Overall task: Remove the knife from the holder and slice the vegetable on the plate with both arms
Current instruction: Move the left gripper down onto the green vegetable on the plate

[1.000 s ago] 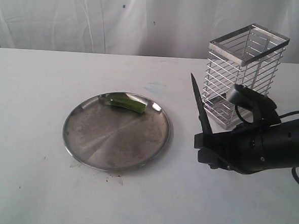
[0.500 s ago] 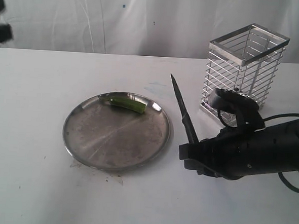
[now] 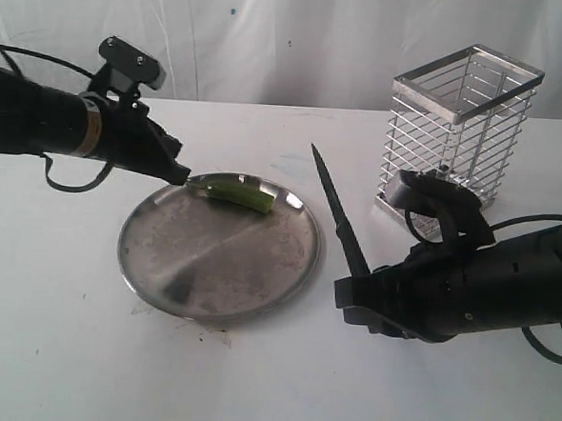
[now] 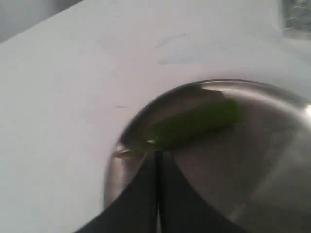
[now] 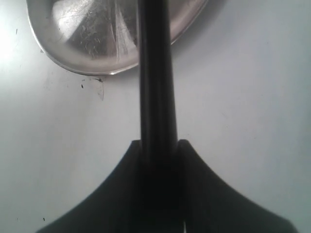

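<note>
- The left gripper is reaching in from the counter's left edge, its fingers lying pressed together with only a hairline seam showing, holding nothing and poised right at the plate's far-left rim.
- The pepper is lying just beyond those fingertips, on the far part of the plate near its rim, its long axis running roughly left to right, so its near end is pointing almost straight at the left gripper; I cannot tell whether tip and pepper are touching.
- The left arm is clearly the nearer one to the pepper, so pinning it looks to be that arm's job, which would call for the fingers to part first.
- The right gripper is sitting off the plate's right rim, fingers clamped on the knife, whose blade is slanting up and toward the far-left, tip well apart from the pepper.
- The holder is standing empty near the far-right corner.
</note>
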Controlling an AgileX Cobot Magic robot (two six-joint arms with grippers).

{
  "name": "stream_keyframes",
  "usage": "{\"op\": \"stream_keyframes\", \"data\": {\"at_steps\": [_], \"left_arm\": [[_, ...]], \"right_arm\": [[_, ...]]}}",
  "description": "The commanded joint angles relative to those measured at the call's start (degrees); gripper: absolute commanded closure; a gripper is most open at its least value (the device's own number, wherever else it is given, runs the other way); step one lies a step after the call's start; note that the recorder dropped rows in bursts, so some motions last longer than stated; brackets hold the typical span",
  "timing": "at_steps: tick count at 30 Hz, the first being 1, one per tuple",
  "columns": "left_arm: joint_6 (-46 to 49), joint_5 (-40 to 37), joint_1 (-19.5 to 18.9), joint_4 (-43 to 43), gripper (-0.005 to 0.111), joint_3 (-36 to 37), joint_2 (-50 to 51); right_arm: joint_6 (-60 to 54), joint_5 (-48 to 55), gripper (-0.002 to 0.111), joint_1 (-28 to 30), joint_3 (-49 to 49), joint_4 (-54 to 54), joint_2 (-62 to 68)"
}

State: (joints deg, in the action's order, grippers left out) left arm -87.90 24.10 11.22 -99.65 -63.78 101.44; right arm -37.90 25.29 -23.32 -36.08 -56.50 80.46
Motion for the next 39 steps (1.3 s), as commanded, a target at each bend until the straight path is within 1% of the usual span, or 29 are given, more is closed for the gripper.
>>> {"op": "stream_keyframes", "data": {"at_steps": [1, 3, 4, 5, 6, 7, 8, 9, 11, 12, 13, 14, 16, 18, 19, 21, 23, 26, 27, 28, 31, 33, 36, 39], "left_arm": [[7.7, -39.8, 5.7, -0.3, 0.107, -3.1, 3.0], [20.5, -54.4, 7.8, 0.3, 0.107, -3.9, 4.2], [25.9, -57.7, 7.8, 7.0, 0.107, -4.9, 4.5], [29.9, -58.2, 7.5, 14.8, 0.107, -6.1, 4.7], [37.8, -57.9, 7.0, 27.4, 0.107, -7.8, 4.7], [49.5, -57.9, 6.7, 41.3, 0.107, -9.5, 4.7], [63.9, -58.5, 6.7, 52.7, 0.107, -11.2, 4.6], [79.2, -60.0, 6.7, 66.7, 0.107, -12.8, 4.6], [106.6, -64.4, 6.7, 92.0, 0.107, -16.1, 4.6], [115.6, -65.6, 6.7, 101.7, 0.107, -17.1, 4.6], [124.6, -65.7, 6.7, 109.5, 0.107, -18.1, 4.8], [131.4, -65.7, 6.7, 115.2, 0.107, -18.8, 5.4], [138.6, -64.3, 6.7, 119.9, 0.107, -19.9, 6.6], [140.0, -62.3, 6.7, 119.4, 0.106, -20.7, 7.8], [142.3, -62.0, 6.7, 118.4, 0.103, -21.0, 8.2], [152.1, -62.0, 6.7, 117.5, 0.091, -21.0, 8.9], [160.6, -61.6, 6.7, 117.8, 0.072, -20.9, 9.4], [171.5, -57.1, 6.7, 120.0, 0.040, -20.9, 11.1], [174.3, -54.7, 6.7, 120.8, 0.032, -20.9, 11.8], [175.4, -52.8, 6.7, 121.6, 0.029, -20.9, 12.3], [175.6, -47.3, 6.7, 122.8, 0.028, -20.9, 14.4], [177.1, -44.5, 6.7, 122.8, 0.031, -20.9, 16.1], [179.8, -40.8, 6.7, 122.8, 0.040, -21.0, 18.0], [177.9, -40.4, 6.6, 123.0, 0.052, -23.0, 19.3]], "right_arm": [[-0.9, -0.6, 0.108, -0.1, 0.1, 0.2, -0.3], [-0.9, -0.7, 0.108, -0.1, 0.1, 0.2, -0.3], [-0.9, -1.2, 0.108, -0.1, 0.1, 0.2, -0.3], [-0.9, -1.5, 0.108, -0.1, 0.1, 0.2, -0.3], [-0.9, -1.8, 0.108, -0.1, 0.1, 0.2, -0.3], [-0.9, -1.9, 0.108, -0.1, 0.1, 0.2, -0.3], [-0.9, -1.9, 0.108, -0.1, 0.1, 0.2, -0.3], [-1.1, -1.9, 0.108, -0.1, 0.1, 0.2, -0.3], [-2.5, -1.4, 0.108, -0.1, 0.1, 0.2, -0.3], [-3.1, -0.9, 0.108, -0.1, 0.1, 0.2, -0.3], [-3.1, -0.4, 0.108, -0.1, 0.1, 0.2, -0.3], [-3.1, 0.4, 0.108, -0.1, 0.1, 0.2, -0.3], [-2.9, 1.8, 0.108, -0.1, 0.1, 0.2, -0.3], [-2.4, 2.9, 0.108, -0.1, 0.1, 0.2, -0.3], [-2.2, 3.0, 0.108, -0.1, 0.1, 0.2, -0.3], [-2.2, 2.9, 0.108, -0.1, 0.1, 0.2, -0.3], [-2.1, 2.2, 0.108, -0.1, 0.1, 0.2, -0.3], [0.7, -0.8, 0.108, 0.0, 0.1, 0.2, -0.3], [2.4, -1.9, 0.108, 0.0, 0.1, 0.2, -0.3], [3.3, -3.0, 0.108, 0.0, 0.1, 0.1, -0.3], [3.6, -3.6, 0.108, 0.0, 0.1, 0.1, -0.3], [3.6, -3.6, 0.108, 0.0, 0.1, 0.1, -0.3], [3.6, -3.6, 0.108, 0.0, 0.1, 0.1, -0.3], [3.6, -3.0, 0.108, 0.0, 0.1, 0.1, -0.3]]}}
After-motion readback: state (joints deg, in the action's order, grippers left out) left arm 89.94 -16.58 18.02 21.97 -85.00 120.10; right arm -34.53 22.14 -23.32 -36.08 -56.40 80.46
